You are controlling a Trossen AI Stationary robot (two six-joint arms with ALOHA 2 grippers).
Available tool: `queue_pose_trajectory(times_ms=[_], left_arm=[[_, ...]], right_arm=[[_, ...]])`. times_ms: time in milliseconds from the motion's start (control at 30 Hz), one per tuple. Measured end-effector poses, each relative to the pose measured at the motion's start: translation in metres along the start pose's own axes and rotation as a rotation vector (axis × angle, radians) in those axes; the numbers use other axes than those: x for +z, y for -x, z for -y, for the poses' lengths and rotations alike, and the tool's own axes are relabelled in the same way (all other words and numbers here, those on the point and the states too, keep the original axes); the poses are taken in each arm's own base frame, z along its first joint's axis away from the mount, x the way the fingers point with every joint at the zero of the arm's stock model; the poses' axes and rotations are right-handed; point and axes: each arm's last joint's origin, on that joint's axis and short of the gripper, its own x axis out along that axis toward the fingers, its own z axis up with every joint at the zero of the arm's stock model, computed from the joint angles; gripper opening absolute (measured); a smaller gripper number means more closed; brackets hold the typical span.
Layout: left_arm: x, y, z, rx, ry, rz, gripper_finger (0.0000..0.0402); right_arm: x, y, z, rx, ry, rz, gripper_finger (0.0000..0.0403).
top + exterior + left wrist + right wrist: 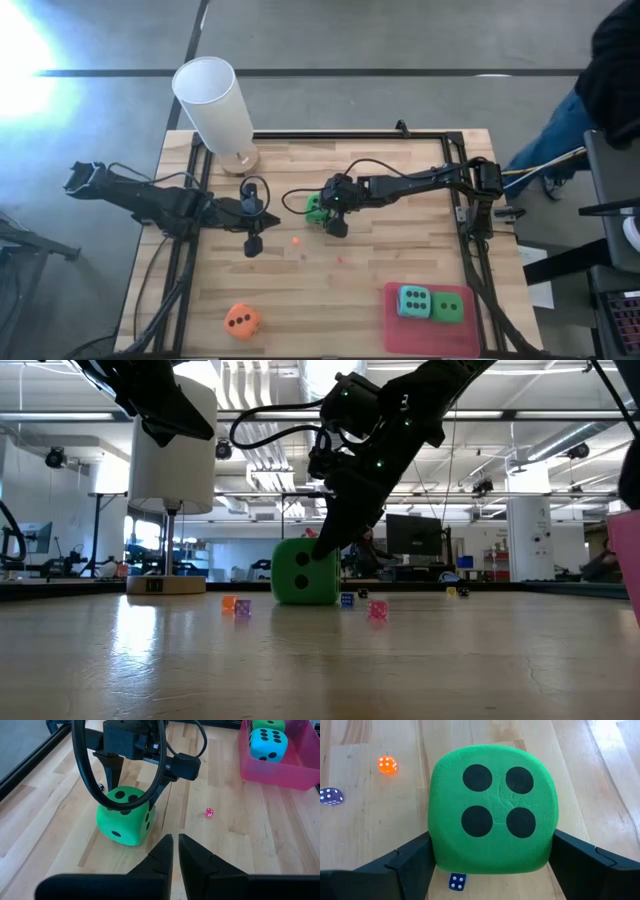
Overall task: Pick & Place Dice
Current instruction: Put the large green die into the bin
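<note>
Lab hall (open ceiling ducts [262, 400]), monitors [415, 535]

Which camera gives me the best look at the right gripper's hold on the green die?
Right wrist view: the green die fills it, fingers on both sides. Left wrist view shows the right gripper straddling it; low view sidelong; high view mostly hides it.

The table [400, 260] is pale wood planks with visible grain and a light satin sheen. The green die [492, 810] at its middle looks like soft foam with a matt, finely fuzzy skin and flat dark pips; the orange die [241, 320] near the left has the same dull look. The pink bin [280, 770] appears smooth, slightly translucent plastic. The right gripper [490, 865] beside the green die is dark matt plastic. The tall white cylinder [215, 100] looks smooth and matt.
</note>
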Motion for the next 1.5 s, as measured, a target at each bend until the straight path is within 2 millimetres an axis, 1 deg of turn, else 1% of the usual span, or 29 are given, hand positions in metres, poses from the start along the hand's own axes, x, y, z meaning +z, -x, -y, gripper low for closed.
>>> queue_pose_trajectory(times_ms=[167, 333, 433, 933, 1100, 1500], left_arm=[[0.0, 0.0, 0.0, 0.0, 0.0, 0.0, 0.0036], [0.0, 0.0, 0.0, 0.0, 0.0, 0.0, 0.0036], [0.0, 0.0, 0.0, 0.0, 0.0, 0.0, 0.0036], [0.0, 0.0, 0.0, 0.0, 0.0, 0.0, 0.0036], [0.0, 0.0, 0.0, 0.0, 0.0, 0.0, 0.0036], [0.0, 0.0, 0.0, 0.0, 0.0, 0.0, 0.0036]], right_arm=[[0.0, 0.0, 0.0001, -0.003, -0.003, 0.0, 0.0325], [0.0001, 0.0, 0.0003, -0.012, -0.057, 0.001, 0.0325], [0.0002, 0.0001, 0.0006, -0.02, -0.06, 0.002, 0.0325], [0.0002, 0.0001, 0.0006, -0.026, -0.059, 0.003, 0.0325], [0.001, 0.0001, 0.0007, -0.026, -0.06, 0.011, 0.032], [0.0023, 0.0001, 0.0002, -0.033, -0.016, 0.025, 0.0315]])
